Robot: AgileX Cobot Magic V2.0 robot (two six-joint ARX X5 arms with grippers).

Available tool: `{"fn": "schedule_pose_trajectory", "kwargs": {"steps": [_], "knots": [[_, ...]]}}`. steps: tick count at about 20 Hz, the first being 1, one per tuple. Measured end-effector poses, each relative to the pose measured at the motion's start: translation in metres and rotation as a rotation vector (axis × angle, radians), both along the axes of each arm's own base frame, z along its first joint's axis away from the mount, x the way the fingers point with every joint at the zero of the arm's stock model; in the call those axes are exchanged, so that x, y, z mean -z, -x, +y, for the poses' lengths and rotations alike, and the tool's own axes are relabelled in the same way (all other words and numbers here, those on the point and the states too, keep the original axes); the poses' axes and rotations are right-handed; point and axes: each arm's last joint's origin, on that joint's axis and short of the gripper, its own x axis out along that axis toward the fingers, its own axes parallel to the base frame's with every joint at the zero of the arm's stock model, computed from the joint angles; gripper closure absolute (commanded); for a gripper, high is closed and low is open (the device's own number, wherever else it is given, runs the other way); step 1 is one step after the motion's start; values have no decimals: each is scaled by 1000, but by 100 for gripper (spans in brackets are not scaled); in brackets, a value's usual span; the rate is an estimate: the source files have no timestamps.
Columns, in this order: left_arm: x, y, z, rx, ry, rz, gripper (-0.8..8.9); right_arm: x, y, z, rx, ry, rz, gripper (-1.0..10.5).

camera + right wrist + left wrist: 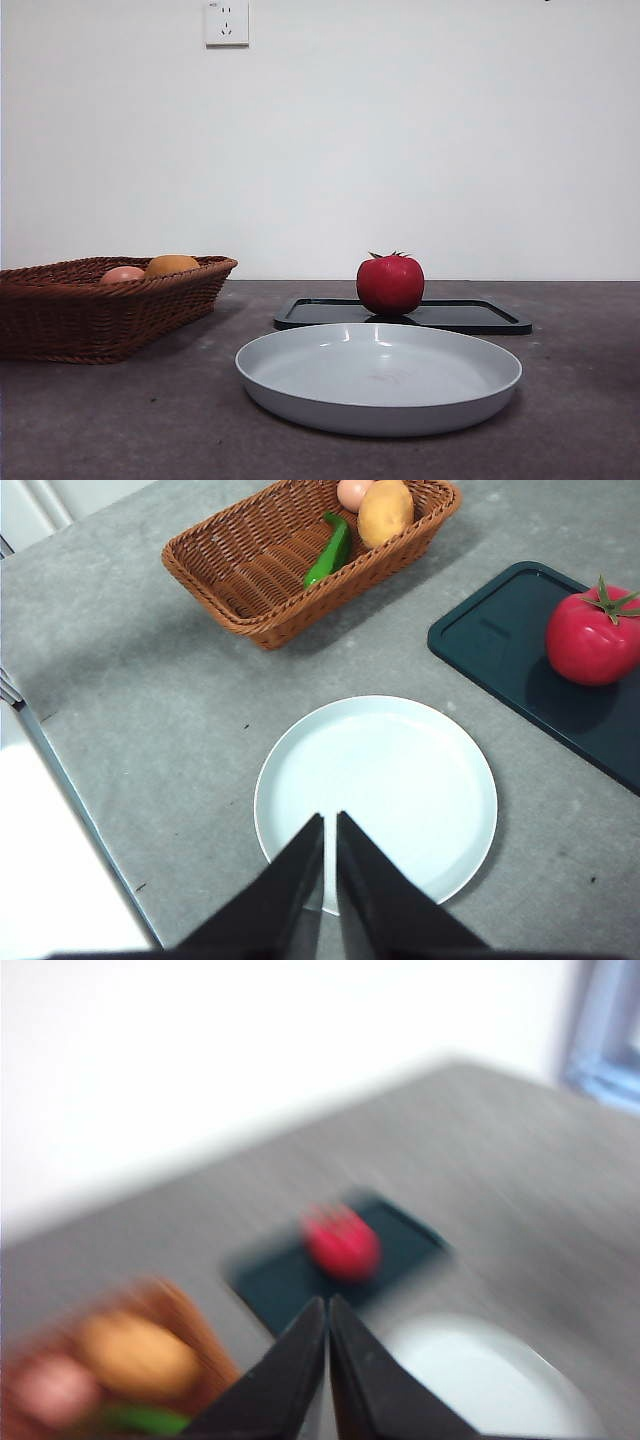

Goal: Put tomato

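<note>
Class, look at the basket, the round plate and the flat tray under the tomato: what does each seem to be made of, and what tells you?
Brown woven basket: wicker or rattan, matte; interlaced strands show.
Pale grey round plate: probably plastic or glazed ceramic, smooth, with soft highlights.
Dark flat tray: likely plastic, satin, moulded raised rim.
Glossy red tomato: shiny skin; real or imitation unclear.

Open air surrounds the tomato (390,284) at frame centre on its dark tray (480,316). The empty plate (300,385) lies below it, the basket (60,310) far left.
</note>
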Motion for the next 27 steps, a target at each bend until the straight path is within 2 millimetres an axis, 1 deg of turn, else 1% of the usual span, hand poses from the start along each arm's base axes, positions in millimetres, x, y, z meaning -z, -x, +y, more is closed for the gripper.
{"fn": "schedule_pose_trajectory", "kwargs": {"steps": [1, 3, 4, 6, 8, 12, 14, 15, 18, 22, 27], "knots": [[3, 3, 6, -58, 9, -80, 806, 0, 0, 0, 0, 0, 0, 938], [16, 10, 18, -207, 21, -226, 806, 0, 0, 0, 0, 0, 0, 938], [27, 13, 22, -284, 28, -275, 806, 0, 0, 0, 0, 0, 0, 938], [55, 18, 30, -407, 31, -339, 806, 0, 0, 0, 0, 0, 0, 938], [86, 20, 34, -465, 24, -340, 806, 0, 0, 0, 0, 0, 0, 938], [143, 20, 39, -512, -3, -271, 806, 0, 0, 0, 0, 0, 0, 938], [166, 19, 39, -518, -15, -230, 806, 0, 0, 0, 0, 0, 0, 938], [175, 19, 39, -518, -18, -217, 806, 0, 0, 0, 0, 0, 0, 938], [191, 19, 41, -559, -23, -195, 806, 0, 0, 0, 0, 0, 0, 938], [204, 20, 41, -589, -22, -142, 806, 0, 0, 0, 0, 0, 0, 938], [215, 21, 42, -593, -18, -30, 806, 0, 0, 0, 0, 0, 0, 938]]}}
